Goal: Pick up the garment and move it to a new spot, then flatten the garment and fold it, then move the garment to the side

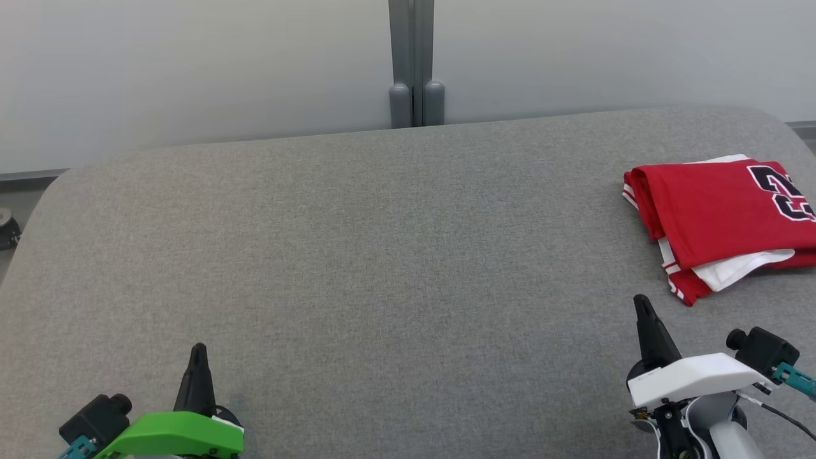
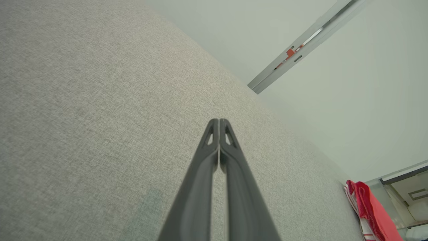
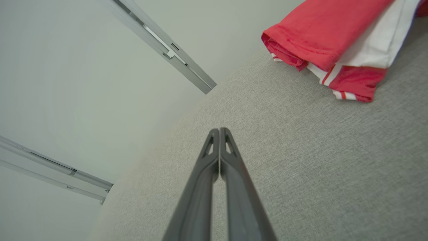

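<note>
Left claw [image 1: 198, 349] hovers at the near left of the grey fabric desk [image 1: 382, 255], its two dark fingers pressed together and empty; in the left wrist view the tips meet over bare cloth. Right claw [image 1: 640, 301] is at the near right, its fingers likewise pressed together and empty. The garment [image 1: 714, 217], a red jersey with white trim and dark numerals, lies folded at the right of the desk, farther back than the right claw and apart from it. A grey post [image 1: 413, 64] stands against the pale wall behind the desk.
</note>
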Controlling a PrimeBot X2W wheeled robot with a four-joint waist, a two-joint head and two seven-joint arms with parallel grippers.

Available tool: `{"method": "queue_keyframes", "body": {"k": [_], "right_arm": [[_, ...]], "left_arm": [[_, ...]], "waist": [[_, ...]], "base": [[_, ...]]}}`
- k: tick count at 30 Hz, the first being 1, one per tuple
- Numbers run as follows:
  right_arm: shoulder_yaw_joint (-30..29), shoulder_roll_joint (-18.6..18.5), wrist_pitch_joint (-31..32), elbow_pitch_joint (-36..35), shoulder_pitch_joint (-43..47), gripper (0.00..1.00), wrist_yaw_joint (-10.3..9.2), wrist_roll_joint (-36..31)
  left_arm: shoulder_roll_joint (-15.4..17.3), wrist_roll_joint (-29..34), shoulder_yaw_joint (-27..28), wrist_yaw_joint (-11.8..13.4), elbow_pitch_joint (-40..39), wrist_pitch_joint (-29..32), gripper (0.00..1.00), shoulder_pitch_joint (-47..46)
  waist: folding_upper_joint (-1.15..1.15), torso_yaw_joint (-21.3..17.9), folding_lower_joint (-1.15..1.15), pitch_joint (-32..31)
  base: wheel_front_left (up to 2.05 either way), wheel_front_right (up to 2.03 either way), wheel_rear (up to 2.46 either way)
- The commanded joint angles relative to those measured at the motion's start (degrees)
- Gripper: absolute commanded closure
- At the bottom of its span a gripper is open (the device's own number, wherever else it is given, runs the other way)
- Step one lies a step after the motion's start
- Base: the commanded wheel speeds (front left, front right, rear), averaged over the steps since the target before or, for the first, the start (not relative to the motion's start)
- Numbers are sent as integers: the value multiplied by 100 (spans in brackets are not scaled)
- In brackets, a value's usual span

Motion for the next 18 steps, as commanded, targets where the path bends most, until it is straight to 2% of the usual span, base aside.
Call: {"method": "queue_keyframes", "body": {"k": [1,18], "right_arm": [[-35,-22,49,-106,-159,100,-2,196],[-189,-26,361,-166,-185,100,-3,1370]], "left_arm": [[15,-192,61,-47,-70,46,100,-170],[17,-1324,248,-196,-64,360,100,-317]], "waist": [[0,-1,0,1],[0,-15,0,8]], "base": [[0,0,0],[0,0,0]]}}
